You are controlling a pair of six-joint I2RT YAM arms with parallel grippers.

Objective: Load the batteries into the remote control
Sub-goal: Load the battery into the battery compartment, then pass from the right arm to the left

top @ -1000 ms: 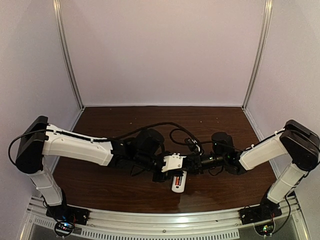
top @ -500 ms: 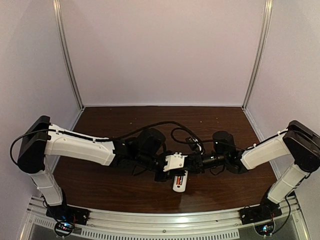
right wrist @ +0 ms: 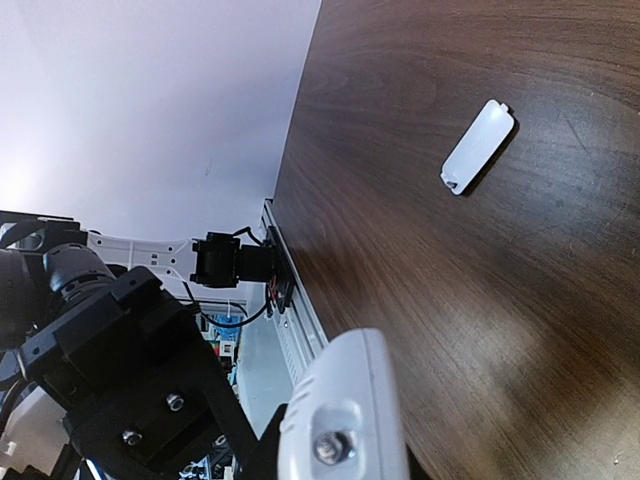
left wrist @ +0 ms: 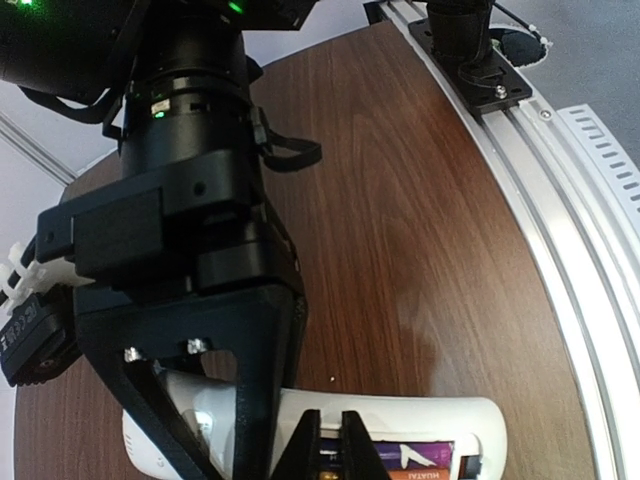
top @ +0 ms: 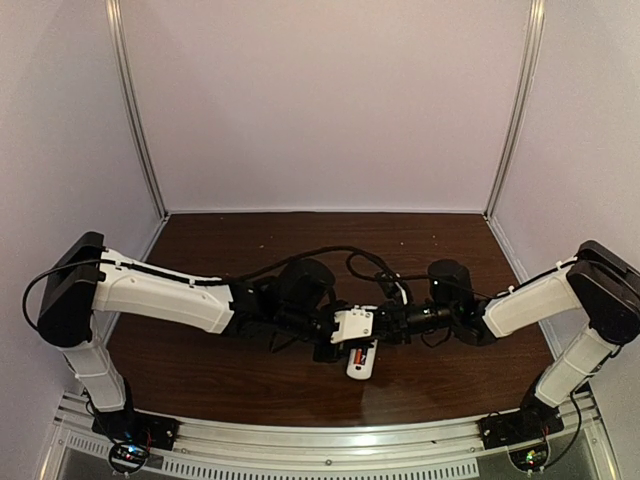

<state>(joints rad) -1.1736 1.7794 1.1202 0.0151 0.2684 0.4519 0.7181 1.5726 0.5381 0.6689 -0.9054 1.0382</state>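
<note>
The white remote control (top: 362, 368) is held back-up above the table, its battery recess uncovered. In the left wrist view the remote control (left wrist: 440, 415) holds a dark purple battery (left wrist: 415, 453) with an orange battery (left wrist: 425, 474) beside it. My left gripper (left wrist: 330, 445) is shut, its tips resting on the batteries in the recess. My right gripper (left wrist: 197, 425) straddles the remote's other end, its black fingers (left wrist: 255, 385) shut across the body. From above, the left gripper (top: 340, 350) and right gripper (top: 380, 330) meet over the remote. The right wrist view shows one end of the remote but hides its own jaws.
A small white battery cover (right wrist: 478, 147) lies loose on the dark wood table (right wrist: 420, 260). The remote's white end fills the near foreground of the right wrist view. A metal rail (left wrist: 560, 190) runs along the table's near edge. Cables (top: 350, 262) loop behind the grippers.
Both grippers and the remote have drifted slightly to the right. Neither gripper's opening has changed.
</note>
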